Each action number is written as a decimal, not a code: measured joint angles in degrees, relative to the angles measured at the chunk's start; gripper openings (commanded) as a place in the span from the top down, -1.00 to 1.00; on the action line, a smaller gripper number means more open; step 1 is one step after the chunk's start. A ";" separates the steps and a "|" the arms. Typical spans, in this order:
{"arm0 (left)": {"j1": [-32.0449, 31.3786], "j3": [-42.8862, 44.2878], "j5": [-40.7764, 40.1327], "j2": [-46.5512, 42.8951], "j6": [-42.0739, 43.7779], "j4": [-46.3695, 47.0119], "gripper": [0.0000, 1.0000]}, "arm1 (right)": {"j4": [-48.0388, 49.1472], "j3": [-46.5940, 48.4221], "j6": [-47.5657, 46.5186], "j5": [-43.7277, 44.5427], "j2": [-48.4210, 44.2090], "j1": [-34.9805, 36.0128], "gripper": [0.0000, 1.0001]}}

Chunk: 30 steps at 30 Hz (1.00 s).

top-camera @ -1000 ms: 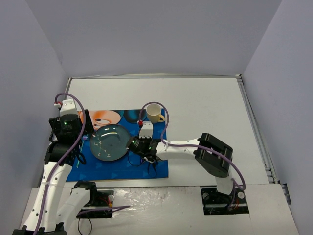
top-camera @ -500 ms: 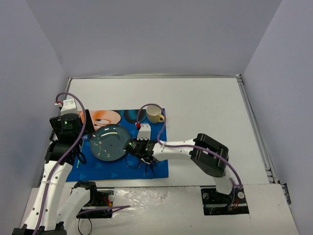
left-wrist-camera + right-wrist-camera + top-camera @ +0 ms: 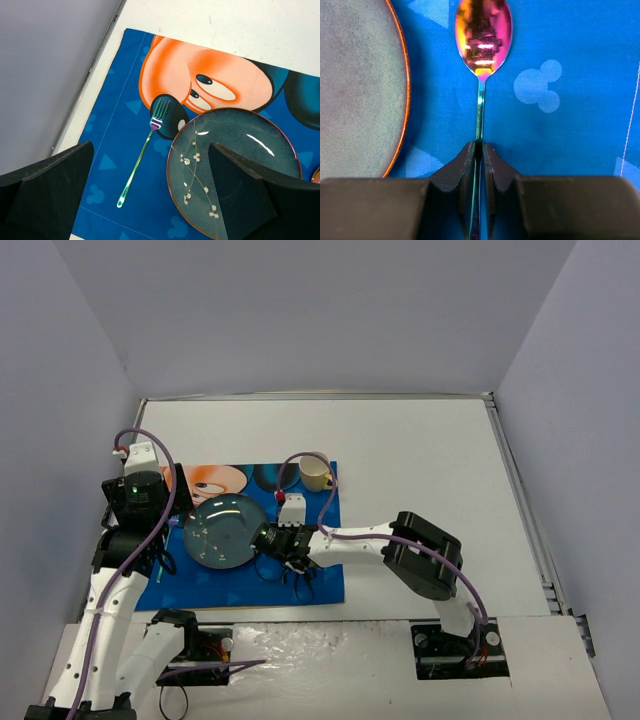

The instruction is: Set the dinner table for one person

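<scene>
While the right fingers (image 3: 462, 165) pinch the iridescent metal spoon (image 3: 482, 37) beside the dark teal ceramic plate (image 3: 355, 85) on the blue cloth placemat (image 3: 570, 60) over the white surface (image 3: 420, 470), left fingers (image 3: 50, 190) gaping empty, best open slowly and lift straight.

Iridescent, polished metal: the spoon (image 3: 482, 37) right of the plate (image 3: 355, 85) and the fork (image 3: 145, 150) left of it. Glossy dark glaze, faintly speckled, with a coppery edge: the plate. Matt printed cloth: the placemat (image 3: 560, 60) under the plate. Smooth matt white: the surface (image 3: 420, 450). Matt black plastic: the right end effector (image 3: 479, 147).
</scene>
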 measured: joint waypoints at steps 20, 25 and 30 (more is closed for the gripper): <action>0.00 0.00 0.80 0.30 0.02 -0.02 -0.94 | -0.36 -0.26 -0.71 -0.61 -0.65 -0.27 0.47; 0.00 0.49 2.20 0.28 -0.08 -1.16 -0.94 | -1.26 -0.75 -3.74 1.14 -4.84 -0.27 0.24; 0.00 5.18 3.43 -0.44 -0.50 -5.32 -0.94 | -1.87 -1.37 -9.37 6.60 -16.45 -0.34 -0.02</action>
